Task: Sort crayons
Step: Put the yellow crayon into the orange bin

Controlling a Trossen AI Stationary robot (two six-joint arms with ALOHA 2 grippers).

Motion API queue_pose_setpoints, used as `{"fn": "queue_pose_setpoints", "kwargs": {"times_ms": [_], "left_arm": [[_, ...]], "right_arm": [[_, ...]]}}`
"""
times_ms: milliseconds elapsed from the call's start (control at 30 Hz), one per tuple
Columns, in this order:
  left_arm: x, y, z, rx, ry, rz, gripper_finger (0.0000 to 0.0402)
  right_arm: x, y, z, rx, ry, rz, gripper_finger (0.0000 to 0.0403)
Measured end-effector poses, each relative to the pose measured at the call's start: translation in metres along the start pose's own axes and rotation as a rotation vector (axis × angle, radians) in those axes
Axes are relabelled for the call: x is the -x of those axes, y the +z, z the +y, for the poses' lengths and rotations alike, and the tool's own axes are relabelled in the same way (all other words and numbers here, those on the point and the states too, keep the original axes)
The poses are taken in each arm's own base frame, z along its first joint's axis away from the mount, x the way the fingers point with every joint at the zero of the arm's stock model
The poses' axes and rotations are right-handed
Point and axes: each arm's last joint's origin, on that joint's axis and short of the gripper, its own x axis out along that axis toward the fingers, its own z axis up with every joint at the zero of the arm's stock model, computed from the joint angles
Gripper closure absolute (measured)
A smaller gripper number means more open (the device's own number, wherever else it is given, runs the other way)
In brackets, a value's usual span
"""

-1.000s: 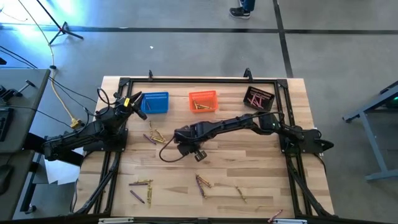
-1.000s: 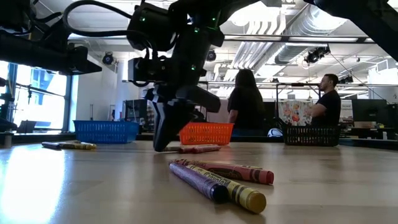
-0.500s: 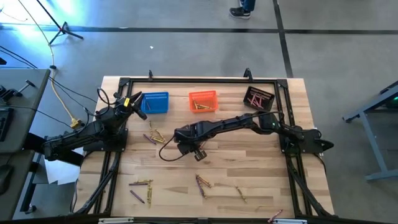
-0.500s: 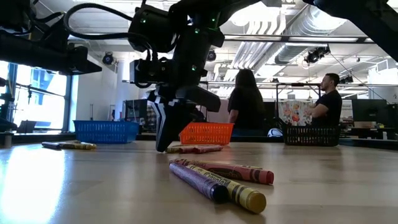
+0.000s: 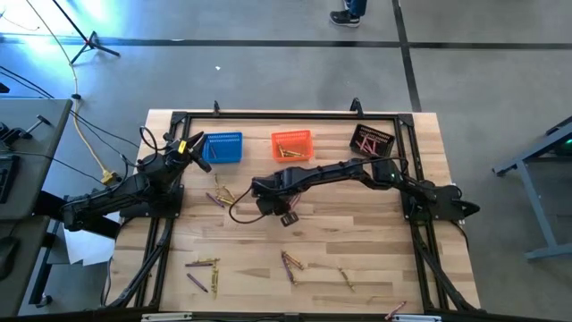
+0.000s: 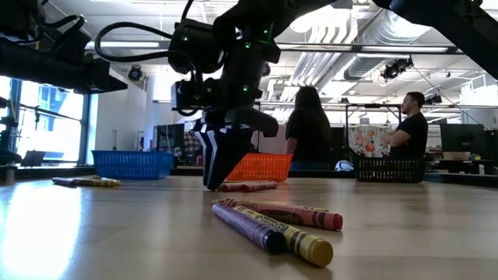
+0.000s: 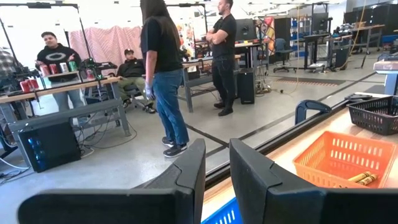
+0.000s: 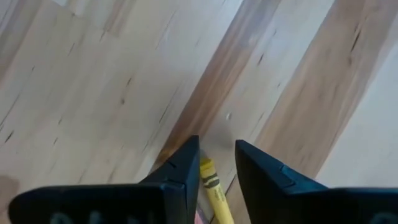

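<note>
My right gripper (image 5: 264,206) stands mid-table with its fingers pointing down at the tabletop (image 6: 215,183). It is opening around a yellow crayon (image 8: 213,185). Loose yellow, pink and purple crayons lie flat on the wood: a group left of the gripper (image 5: 221,194), a group near the front left (image 5: 202,265), two groups at the front middle (image 5: 290,263) (image 5: 345,278), and some close to the low camera (image 6: 274,223). My left gripper (image 5: 191,148) waits part open beside the blue basket (image 5: 223,147). My right gripper has the yellow crayon between its two open fingers, by the stretch just behind its pointed tip (image 8: 208,169). The fingers come from above, pointing down, and the crayon lies along the gap between them. Whether the crayon is clear of the wood I cannot tell.
Along the far edge stand the blue basket, an orange basket (image 5: 292,145) with yellow crayons in it and a black basket (image 5: 372,141) with pink ones. A dark frame rims the table (image 5: 286,116). People stand in the room beyond the table (image 6: 311,128).
My right gripper has gone a little toward the table's far edge and right, with its fingers still pointing down close to the tabletop.
</note>
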Motion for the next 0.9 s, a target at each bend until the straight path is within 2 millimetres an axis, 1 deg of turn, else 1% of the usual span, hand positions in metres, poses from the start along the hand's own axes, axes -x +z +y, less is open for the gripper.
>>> {"fn": "queue_pose_setpoints", "kwargs": {"times_ms": [167, 600, 800, 900], "left_arm": [[0.0, 0.0, 0.0, 0.0, 0.0, 0.0, 0.0342], [0.0, 0.0, 0.0, 0.0, 0.0, 0.0, 0.0342], [0.0, 0.0, 0.0, 0.0, 0.0, 0.0, 0.0342], [0.0, 0.0, 0.0, 0.0, 0.0, 0.0, 0.0342]], "right_arm": [[0.002, -0.007, -0.003, -0.015, 0.026, 0.043, 0.0316], [0.004, -0.02, -0.019, -0.06, 0.038, 0.063, 0.032], [0.004, -0.02, -0.022, -0.066, 0.047, 0.049, 0.0321], [0.004, -0.02, -0.022, -0.065, 0.051, 0.042, 0.0332]]}}
